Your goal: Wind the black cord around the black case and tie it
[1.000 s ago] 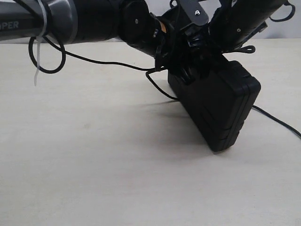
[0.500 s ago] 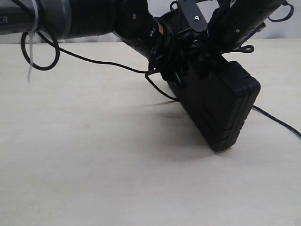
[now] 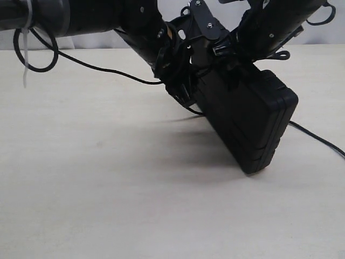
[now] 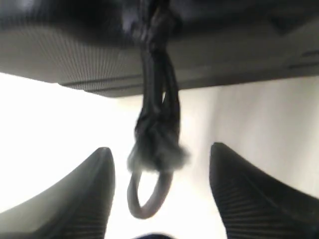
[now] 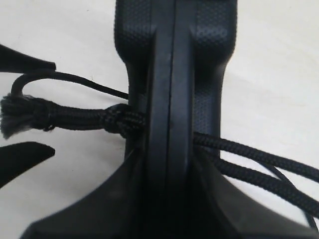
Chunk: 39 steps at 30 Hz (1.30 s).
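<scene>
The black case (image 3: 250, 121) stands upright on a narrow side on the table, and my right gripper (image 3: 237, 56) is shut on its handle end. In the right wrist view the jaws clamp the case's edge (image 5: 174, 74). The black cord (image 5: 79, 117) passes through the handle, with a knot against the case and a frayed tip pointing away. Two strands (image 5: 259, 162) leave the other side. My left gripper (image 4: 160, 149) is open around the hanging frayed tip and small loop (image 4: 149, 201) without touching them. In the exterior view it (image 3: 178, 89) is by the case's upper left.
A length of the cord (image 3: 318, 139) trails over the beige table (image 3: 97, 178) to the right of the case. A glossy robot cable loop with a white zip tie (image 3: 24, 59) hangs from the left arm at the far left.
My left arm has drawn back to the left, away from the case's top. The case and the right gripper have stayed where they were.
</scene>
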Each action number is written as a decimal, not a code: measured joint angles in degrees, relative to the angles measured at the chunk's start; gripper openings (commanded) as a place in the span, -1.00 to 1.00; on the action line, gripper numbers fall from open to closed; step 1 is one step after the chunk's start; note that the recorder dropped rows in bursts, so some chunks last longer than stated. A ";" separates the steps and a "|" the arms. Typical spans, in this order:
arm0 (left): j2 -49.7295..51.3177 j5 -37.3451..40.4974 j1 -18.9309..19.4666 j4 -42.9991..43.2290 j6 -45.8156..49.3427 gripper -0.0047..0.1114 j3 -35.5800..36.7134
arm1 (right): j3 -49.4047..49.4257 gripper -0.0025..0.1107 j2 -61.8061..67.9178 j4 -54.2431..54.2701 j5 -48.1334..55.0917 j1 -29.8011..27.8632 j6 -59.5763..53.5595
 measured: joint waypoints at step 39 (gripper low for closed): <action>2.52 -8.43 0.27 -15.51 9.17 -0.84 0.00 | 0.00 -0.61 0.00 0.41 0.49 0.00 -0.38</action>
